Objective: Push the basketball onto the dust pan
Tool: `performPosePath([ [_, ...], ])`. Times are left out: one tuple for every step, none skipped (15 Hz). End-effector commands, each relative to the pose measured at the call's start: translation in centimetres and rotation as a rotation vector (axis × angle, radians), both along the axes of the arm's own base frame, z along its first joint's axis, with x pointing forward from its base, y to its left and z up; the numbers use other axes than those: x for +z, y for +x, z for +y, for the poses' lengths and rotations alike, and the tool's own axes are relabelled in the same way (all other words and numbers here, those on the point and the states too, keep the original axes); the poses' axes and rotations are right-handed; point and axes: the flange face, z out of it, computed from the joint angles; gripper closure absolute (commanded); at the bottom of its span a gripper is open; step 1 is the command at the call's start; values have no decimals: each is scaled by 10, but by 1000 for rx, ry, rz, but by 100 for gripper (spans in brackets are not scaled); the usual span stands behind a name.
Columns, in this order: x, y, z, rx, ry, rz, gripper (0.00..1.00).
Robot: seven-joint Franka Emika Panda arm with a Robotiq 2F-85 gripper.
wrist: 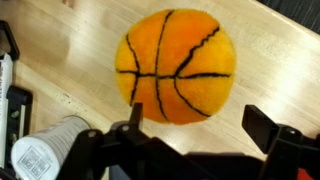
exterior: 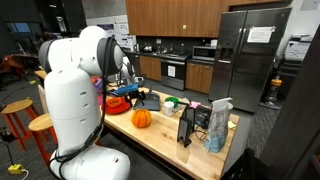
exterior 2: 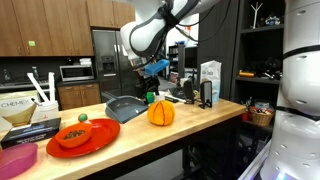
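One basketball (exterior: 142,117) sat mid-frame on the wooden table (exterior: 185,150) in an exterior view. In an exterior view the basketball (exterior 2: 161,113) lay at centre, with the red plate (exterior 2: 90,137) apart at lower left. In the wrist view the basketball (wrist: 178,65) filled the top, and the gripper (wrist: 195,112) below it was spread wide, holding nothing.

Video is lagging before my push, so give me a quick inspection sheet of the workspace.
Surface: light wooden countertop, no spills seen.
Job's things: small orange basketball with dark seams on the wood; dark grey dust pan near it.
Clutter: red plate with an orange bowl on it, upright cartons, white cylinder beside the ball.
Gripper: black Robotiq gripper open, hanging over the ball.
Cables: black ones along the robot arm.
Surroundings: kitchen, steel fridge, wooden stools.
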Motion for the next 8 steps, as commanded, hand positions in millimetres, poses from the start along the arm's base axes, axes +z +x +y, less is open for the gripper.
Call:
performPosePath([
  [12, -17, -15, -32, -33, 35, 0],
  [14, -21, -19, -44, -34, 52, 0],
  [16, -26, -23, -57, -34, 68, 0],
  [18, -33, -26, -71, -30, 91, 0],
  [18, -35, -31, -89, -33, 112, 0],
  [17, -41, -35, -103, -28, 141, 0],
  [16, -50, -38, -115, -29, 170, 0],
  [14, -60, -40, -125, -25, 200, 0],
])
